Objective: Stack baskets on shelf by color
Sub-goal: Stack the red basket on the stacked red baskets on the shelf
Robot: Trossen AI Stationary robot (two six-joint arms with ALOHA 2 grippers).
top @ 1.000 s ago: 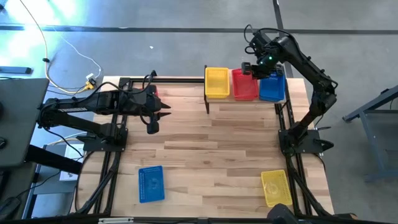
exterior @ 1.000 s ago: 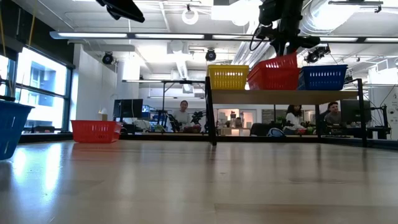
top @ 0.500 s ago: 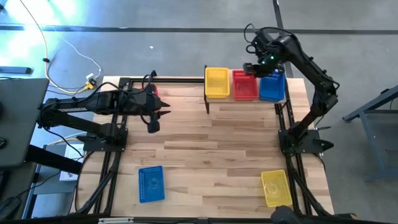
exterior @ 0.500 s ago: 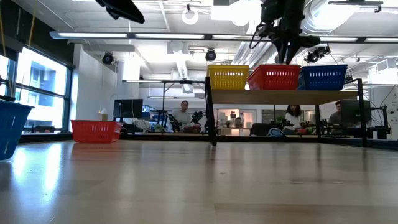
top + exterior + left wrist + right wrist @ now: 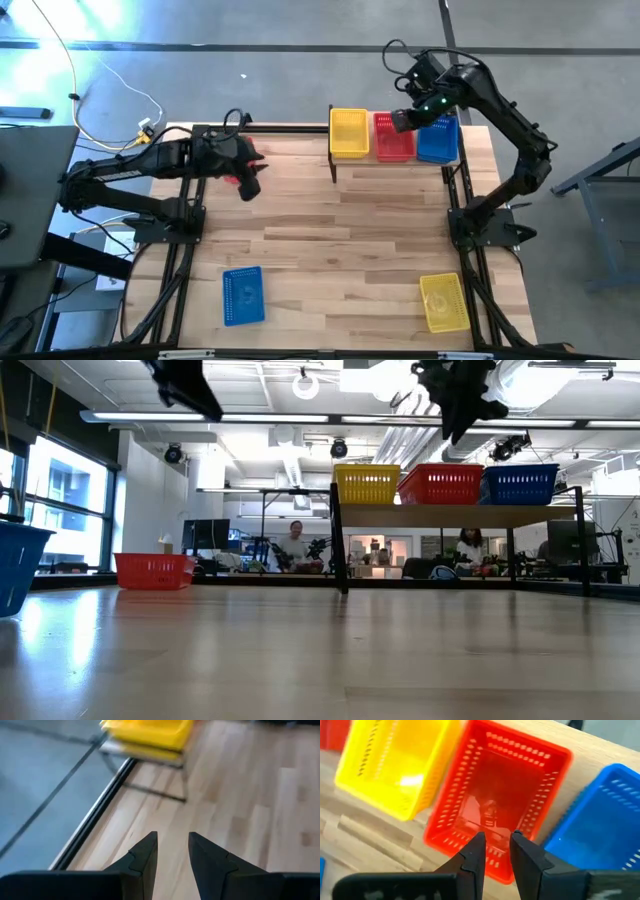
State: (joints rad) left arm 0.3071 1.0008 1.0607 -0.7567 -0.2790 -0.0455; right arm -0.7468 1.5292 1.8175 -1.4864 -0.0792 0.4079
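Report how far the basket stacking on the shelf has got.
Done: yellow stack, red stack and blue stack sit side by side on the shelf. In hand: nothing; the right gripper hovers empty above the red stack. Left: the blue basket, yellow basket and red basket on the table.

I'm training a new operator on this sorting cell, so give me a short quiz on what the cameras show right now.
1. True or false: on the shelf, the red basket stands between the yellow basket and the blue basket.
2. Which colour is the basket on the table nearest the right arm's base? A red, B blue, C yellow.
3. What does the right gripper hold in its jaws?
Key: 1 true. 2 C, the loose yellow basket. 3 nothing; the jaws stand open above the red basket.
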